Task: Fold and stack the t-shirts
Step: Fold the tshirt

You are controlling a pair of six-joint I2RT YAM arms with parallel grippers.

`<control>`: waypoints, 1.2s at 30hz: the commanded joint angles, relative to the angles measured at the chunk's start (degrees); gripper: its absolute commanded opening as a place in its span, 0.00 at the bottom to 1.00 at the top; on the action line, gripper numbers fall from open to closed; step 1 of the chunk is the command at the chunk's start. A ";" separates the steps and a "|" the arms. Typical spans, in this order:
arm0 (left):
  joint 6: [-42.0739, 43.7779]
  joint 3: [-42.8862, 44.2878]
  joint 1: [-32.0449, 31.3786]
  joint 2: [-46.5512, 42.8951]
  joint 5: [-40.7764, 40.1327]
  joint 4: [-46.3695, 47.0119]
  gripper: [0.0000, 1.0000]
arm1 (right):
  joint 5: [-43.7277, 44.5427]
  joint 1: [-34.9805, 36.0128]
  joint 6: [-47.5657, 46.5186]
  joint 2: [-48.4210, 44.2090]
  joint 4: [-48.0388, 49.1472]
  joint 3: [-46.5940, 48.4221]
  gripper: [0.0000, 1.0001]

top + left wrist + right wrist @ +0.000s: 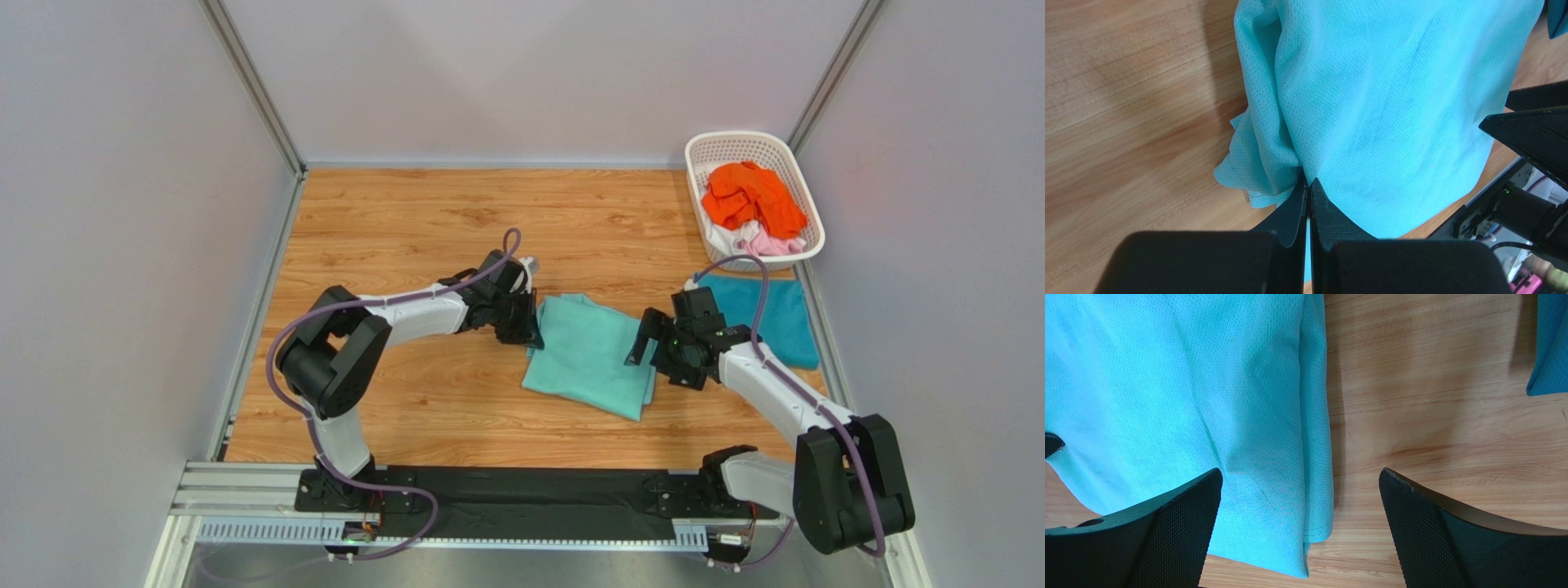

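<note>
A mint green t-shirt (589, 355), partly folded, lies on the wooden table's middle. At the shirt's left edge my left gripper (521, 321) is shut, its tips pinching a bunched fold of the mint cloth (1389, 92) in the left wrist view. My right gripper (650, 346) hovers at the shirt's right edge, open. In the right wrist view the mint shirt's (1198, 398) hemmed corner lies between the wide-apart fingers (1168, 533). A folded teal blue t-shirt (770, 316) lies flat to the right. Orange (751, 196), pink (773, 245) and white shirts sit crumpled in the basket.
The white lattice basket (699, 153) stands at the back right corner, just beyond the teal shirt. Grey walls close in the table on three sides. Bare wood (405, 221) shows at the back left and along the front.
</note>
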 commanded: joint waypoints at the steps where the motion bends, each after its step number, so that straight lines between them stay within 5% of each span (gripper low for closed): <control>1: 1.70 0.88 -0.11 0.07 -0.99 -1.33 0.00 | -0.91 -0.33 -1.58 -0.03 1.84 0.32 1.00; 8: 3.36 1.93 -0.11 -3.79 -1.95 -5.11 0.41 | -2.23 -0.33 -2.38 -0.99 1.84 0.67 1.00; 20: 6.62 4.38 -0.11 -6.44 -8.20 -10.48 0.70 | -3.63 -0.24 -3.00 -1.35 2.55 0.76 1.00; 30: 5.48 8.96 -0.20 3.67 -1.35 -9.43 0.62 | -3.37 -0.24 -3.00 -1.26 2.55 0.23 1.00; 36: 3.81 8.52 -1.08 5.34 3.05 -6.35 0.32 | -3.28 -0.24 -2.99 -0.12 2.64 0.06 1.00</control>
